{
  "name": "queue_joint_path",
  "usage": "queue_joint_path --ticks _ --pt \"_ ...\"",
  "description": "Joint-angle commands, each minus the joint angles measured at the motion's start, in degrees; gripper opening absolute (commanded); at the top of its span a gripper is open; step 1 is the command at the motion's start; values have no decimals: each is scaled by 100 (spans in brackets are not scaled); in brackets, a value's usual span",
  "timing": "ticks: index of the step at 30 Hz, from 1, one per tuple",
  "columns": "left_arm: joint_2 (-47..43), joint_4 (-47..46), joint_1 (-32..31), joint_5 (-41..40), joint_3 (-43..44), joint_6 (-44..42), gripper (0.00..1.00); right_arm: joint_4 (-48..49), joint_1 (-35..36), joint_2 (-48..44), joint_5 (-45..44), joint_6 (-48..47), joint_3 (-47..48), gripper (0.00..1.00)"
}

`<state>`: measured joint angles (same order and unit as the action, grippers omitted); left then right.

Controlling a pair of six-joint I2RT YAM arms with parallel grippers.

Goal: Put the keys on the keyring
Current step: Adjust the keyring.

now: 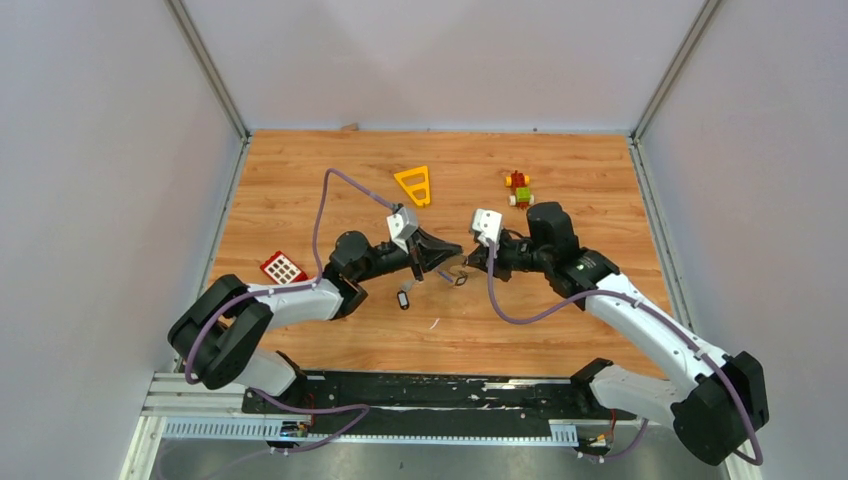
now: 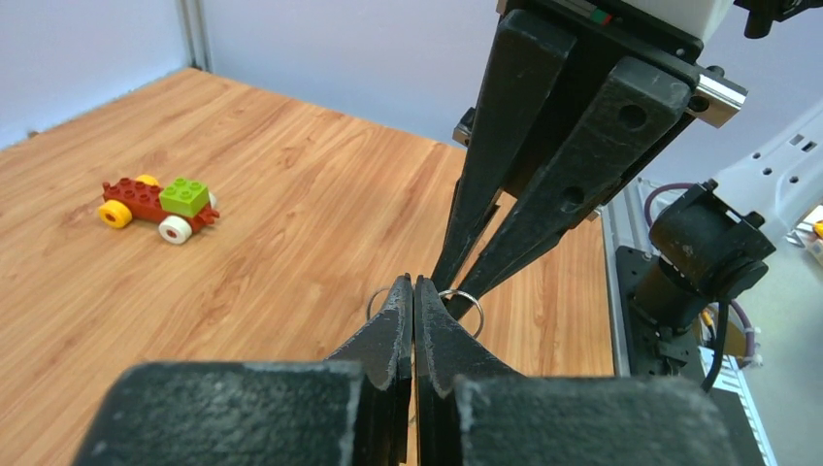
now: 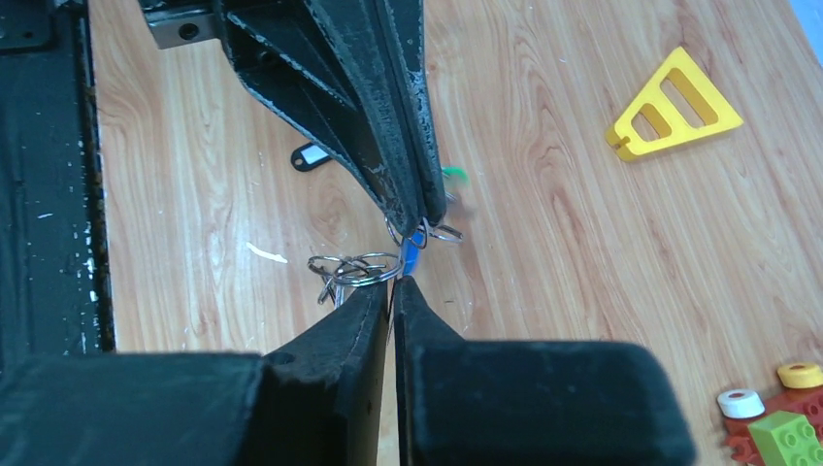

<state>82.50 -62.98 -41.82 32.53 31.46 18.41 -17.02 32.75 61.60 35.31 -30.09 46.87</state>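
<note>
The wooden table (image 1: 300,190) is observed with both arms brought together over its middle. The left gripper (image 2: 414,286) is found fully closed, with a thin silver ring (image 2: 467,294) pinched at its tips. The right gripper (image 3: 391,286) is seen tip to tip with it, drawn in to a narrow slit. What it clamps, if anything, cannot be determined.

A yellow triangle frame (image 1: 413,185), a red tile (image 1: 283,267) and a toy block car (image 1: 518,188) are noted farther off on the table.

The keys (image 3: 411,254) are bunched between the two tips. One is blue-tagged, and a blurred green tag (image 3: 452,175) is seen behind the left gripper. A cluster of silver loops (image 3: 354,267) is seen against the right gripper's tip. The keyring cannot be singled out among them. One black-tagged key (image 3: 311,155) is recorded lying flat on the table, apart.
</note>
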Motion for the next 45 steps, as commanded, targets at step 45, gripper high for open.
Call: queue_joint_path --ticks 45 --pt "-364 1958 347 -1151 958 -367 0 -25 258 496 383 760 873 25"
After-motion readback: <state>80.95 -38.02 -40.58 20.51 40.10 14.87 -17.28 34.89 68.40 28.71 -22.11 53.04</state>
